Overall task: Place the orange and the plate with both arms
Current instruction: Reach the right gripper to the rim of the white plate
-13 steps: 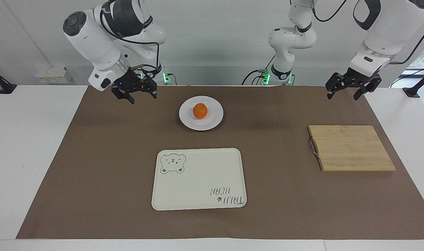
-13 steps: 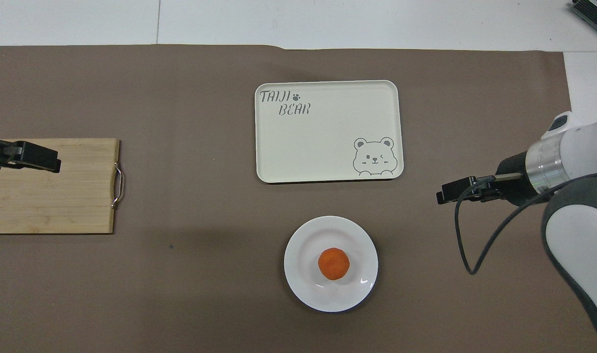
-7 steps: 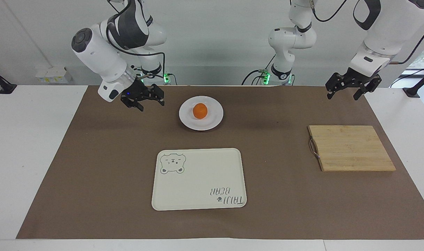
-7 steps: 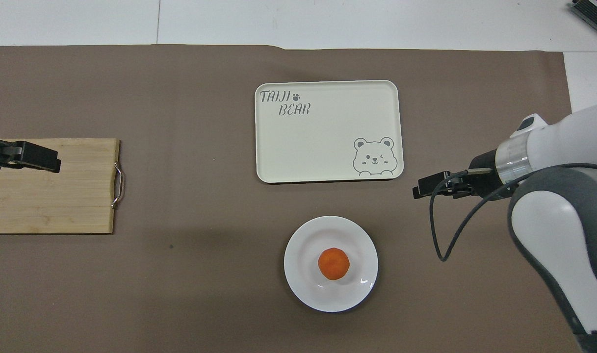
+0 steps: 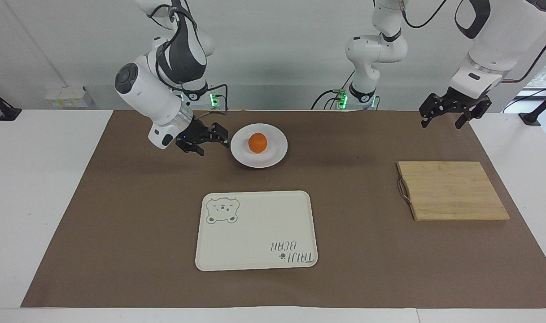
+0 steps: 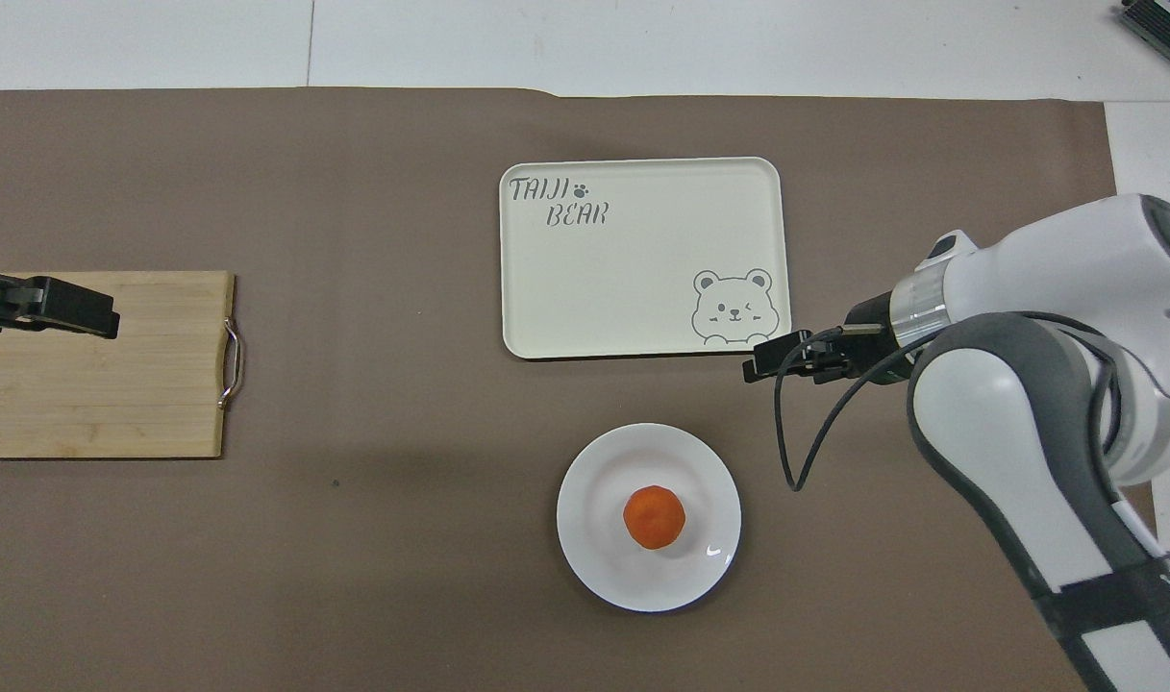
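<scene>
The orange (image 5: 257, 142) (image 6: 654, 517) rests in the middle of the white plate (image 5: 273, 155) (image 6: 594, 567), which stands on the brown mat close to the robots. My right gripper (image 5: 212, 146) (image 6: 752, 366) is open and empty. It hangs well above the mat, off to the side of the plate, toward the right arm's end, and does not touch it. My left gripper (image 5: 441, 124) (image 6: 110, 323) waits open and empty above the left arm's end of the mat, over the wooden board's edge in the overhead view.
A cream tray with a bear drawing (image 5: 256, 231) (image 6: 642, 258) lies farther from the robots than the plate. A wooden cutting board with a metal handle (image 5: 452, 190) (image 6: 94, 365) lies toward the left arm's end. Two small arm bases with green lights (image 5: 358, 96) stand at the table's robot edge.
My right arm has swung in from its end of the table toward the plate and come lower, gripper still open. The left arm, orange and plate have not moved.
</scene>
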`<action>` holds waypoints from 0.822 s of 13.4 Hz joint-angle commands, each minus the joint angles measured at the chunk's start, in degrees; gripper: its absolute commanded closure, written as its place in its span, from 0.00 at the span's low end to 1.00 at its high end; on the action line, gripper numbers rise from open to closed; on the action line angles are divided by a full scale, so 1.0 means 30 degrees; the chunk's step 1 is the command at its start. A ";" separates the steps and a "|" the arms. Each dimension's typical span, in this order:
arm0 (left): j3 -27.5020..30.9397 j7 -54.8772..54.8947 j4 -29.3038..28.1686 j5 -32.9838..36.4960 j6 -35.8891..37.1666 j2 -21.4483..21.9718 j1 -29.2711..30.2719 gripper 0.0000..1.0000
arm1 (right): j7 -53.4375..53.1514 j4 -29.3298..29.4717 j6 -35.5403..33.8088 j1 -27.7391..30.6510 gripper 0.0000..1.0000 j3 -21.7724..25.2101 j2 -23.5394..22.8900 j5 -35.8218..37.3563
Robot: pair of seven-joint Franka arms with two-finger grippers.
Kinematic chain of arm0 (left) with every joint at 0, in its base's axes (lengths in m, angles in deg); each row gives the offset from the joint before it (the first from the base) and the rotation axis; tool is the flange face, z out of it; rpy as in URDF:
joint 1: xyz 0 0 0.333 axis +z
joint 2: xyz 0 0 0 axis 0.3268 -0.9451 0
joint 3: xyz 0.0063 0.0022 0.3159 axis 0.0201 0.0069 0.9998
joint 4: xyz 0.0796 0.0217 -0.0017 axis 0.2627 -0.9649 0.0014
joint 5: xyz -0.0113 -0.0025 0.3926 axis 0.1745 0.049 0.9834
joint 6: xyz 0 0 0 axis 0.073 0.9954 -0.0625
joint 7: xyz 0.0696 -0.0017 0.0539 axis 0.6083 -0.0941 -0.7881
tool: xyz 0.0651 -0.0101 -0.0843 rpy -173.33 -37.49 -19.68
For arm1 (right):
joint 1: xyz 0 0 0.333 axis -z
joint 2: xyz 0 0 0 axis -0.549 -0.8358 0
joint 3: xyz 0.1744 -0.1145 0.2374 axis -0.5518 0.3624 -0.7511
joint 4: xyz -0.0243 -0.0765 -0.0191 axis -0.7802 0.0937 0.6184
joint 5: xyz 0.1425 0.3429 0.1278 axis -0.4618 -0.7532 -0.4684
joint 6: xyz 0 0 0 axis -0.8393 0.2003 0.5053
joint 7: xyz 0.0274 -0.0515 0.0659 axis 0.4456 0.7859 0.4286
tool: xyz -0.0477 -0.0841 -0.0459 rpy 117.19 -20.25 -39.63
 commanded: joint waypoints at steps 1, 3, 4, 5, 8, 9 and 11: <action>-0.0116 0.0164 0.0121 0.0255 0.0290 -0.0024 0.0145 0.00 | 0.3348 -0.2286 0.1480 -0.0017 0.00 -0.0016 -0.0207 -0.2356; -0.0116 0.0164 0.0121 0.0255 0.0290 -0.0024 0.0145 0.00 | 0.5168 -0.3754 0.2070 0.0128 0.00 -0.0016 -0.0207 -0.3469; -0.0116 0.0164 0.0121 0.0255 0.0290 -0.0024 0.0145 0.00 | 0.6280 -0.4543 0.2217 0.0216 0.00 -0.0016 -0.0178 -0.4287; -0.0116 0.0164 0.0121 0.0255 0.0290 -0.0024 0.0145 0.00 | 0.7422 -0.5334 0.2306 0.0333 0.00 -0.0016 -0.0236 -0.5311; -0.0116 0.0164 0.0121 0.0255 0.0290 -0.0024 0.0145 0.00 | 0.9571 -0.7007 0.2950 0.0334 0.00 0.0013 -0.0647 -0.7105; -0.0116 0.0164 0.0121 0.0255 0.0290 -0.0024 0.0145 0.00 | 0.9601 -0.7360 0.2951 0.0334 0.00 -0.0016 -0.0588 -0.7369; -0.0116 0.0164 0.0121 0.0255 0.0290 -0.0024 0.0145 0.00 | 0.9660 -0.8035 0.2951 0.0276 0.00 -0.0016 -0.0412 -0.8071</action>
